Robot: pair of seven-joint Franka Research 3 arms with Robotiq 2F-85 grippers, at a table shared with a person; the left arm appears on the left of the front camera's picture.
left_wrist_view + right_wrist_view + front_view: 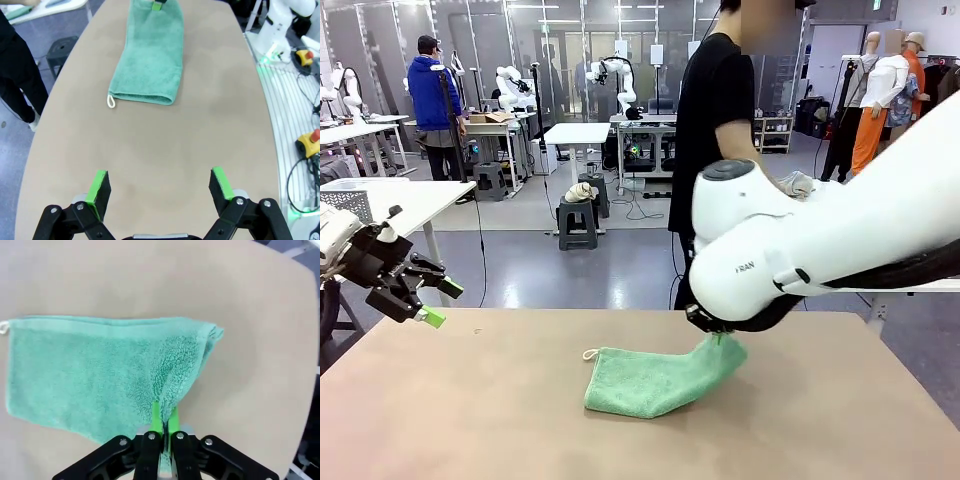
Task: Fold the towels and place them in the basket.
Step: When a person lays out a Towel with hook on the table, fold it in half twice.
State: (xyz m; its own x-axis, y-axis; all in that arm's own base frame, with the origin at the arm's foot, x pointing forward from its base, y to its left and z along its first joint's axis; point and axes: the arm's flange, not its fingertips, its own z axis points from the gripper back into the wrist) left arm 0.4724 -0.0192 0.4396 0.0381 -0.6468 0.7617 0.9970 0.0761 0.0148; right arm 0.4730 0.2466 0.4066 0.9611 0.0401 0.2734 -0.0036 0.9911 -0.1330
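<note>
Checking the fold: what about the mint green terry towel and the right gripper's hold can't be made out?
Front view: the white right arm hides the right gripper on the mint green terry towel.
Left wrist view: top edge cuts off the towel's far end.
Right wrist view: shut pads cover the pinched part.

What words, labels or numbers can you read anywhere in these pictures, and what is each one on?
"FRAN": a rough reading of the small dark print on the white right arm, too blurred to be sure.
White sheets on posts in the background: too small to read.
Mint green towel and its white loop: no print to be seen.
</note>
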